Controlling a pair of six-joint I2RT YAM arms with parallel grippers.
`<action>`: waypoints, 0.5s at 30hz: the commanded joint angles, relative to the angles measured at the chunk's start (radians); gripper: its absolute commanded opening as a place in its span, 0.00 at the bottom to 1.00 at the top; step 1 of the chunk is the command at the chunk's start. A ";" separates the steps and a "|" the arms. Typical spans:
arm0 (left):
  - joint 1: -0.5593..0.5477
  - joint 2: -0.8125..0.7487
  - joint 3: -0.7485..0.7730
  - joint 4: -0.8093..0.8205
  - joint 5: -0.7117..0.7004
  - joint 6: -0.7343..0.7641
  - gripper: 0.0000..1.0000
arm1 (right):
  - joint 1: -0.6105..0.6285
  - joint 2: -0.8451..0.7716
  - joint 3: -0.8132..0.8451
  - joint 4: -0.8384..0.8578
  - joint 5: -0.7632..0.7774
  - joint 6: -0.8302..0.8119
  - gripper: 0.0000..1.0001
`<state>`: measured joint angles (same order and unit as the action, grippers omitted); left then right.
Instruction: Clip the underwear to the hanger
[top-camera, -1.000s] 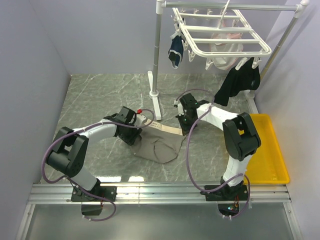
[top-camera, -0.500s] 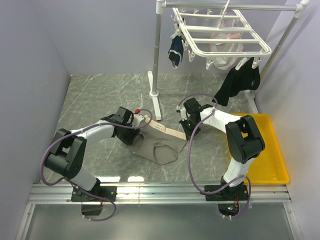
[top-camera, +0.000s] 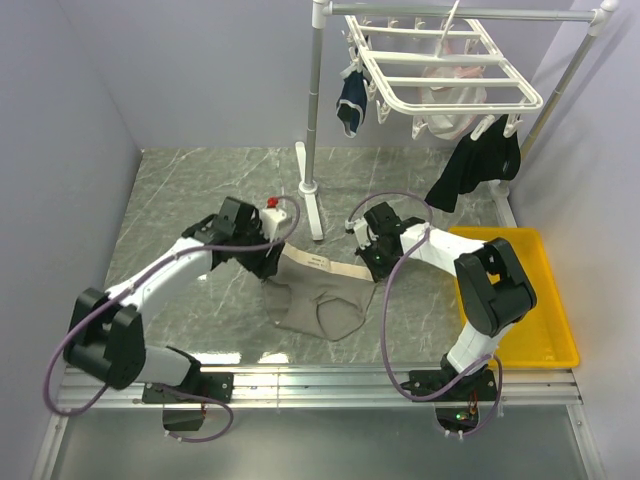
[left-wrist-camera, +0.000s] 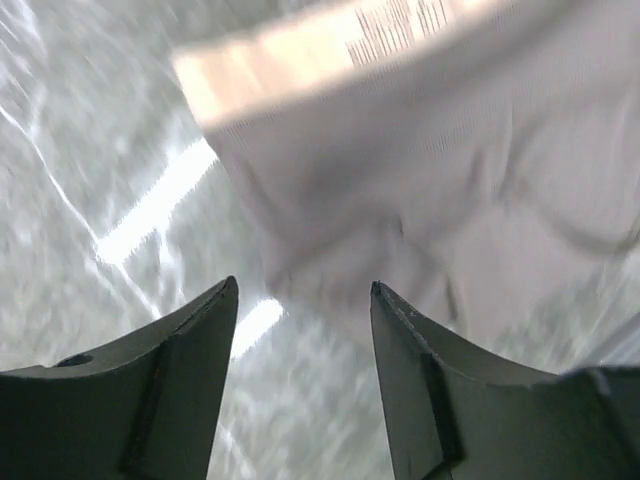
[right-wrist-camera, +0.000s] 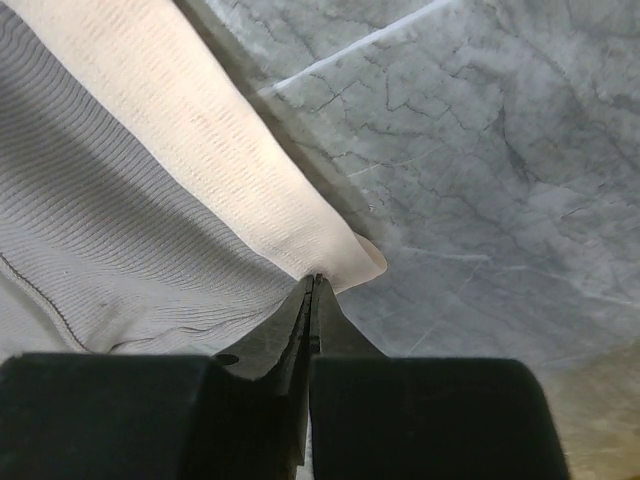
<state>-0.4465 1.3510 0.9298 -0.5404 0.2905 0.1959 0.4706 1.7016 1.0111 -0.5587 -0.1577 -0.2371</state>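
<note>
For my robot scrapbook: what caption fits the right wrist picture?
Shut right gripper pinching the beige waistband of taupe underwear above a marble table.

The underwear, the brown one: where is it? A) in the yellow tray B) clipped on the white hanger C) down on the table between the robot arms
C: the underwear is spread out down on the marble table, well below the hanger.

Lab cell: blank walls (top-camera: 200, 70), aluminium rail (top-camera: 320, 385)
</note>
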 joint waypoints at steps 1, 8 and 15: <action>0.037 0.124 0.098 0.075 0.032 -0.160 0.61 | 0.005 -0.028 -0.016 0.008 0.066 -0.082 0.00; 0.100 0.344 0.207 0.201 0.048 -0.274 0.56 | 0.031 -0.053 -0.009 0.028 0.086 -0.122 0.00; 0.103 0.511 0.265 0.287 0.185 -0.343 0.52 | 0.074 -0.007 -0.011 0.074 0.121 -0.160 0.00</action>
<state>-0.3439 1.8381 1.1442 -0.3256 0.3702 -0.0940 0.5228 1.6913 1.0077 -0.5320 -0.0723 -0.3588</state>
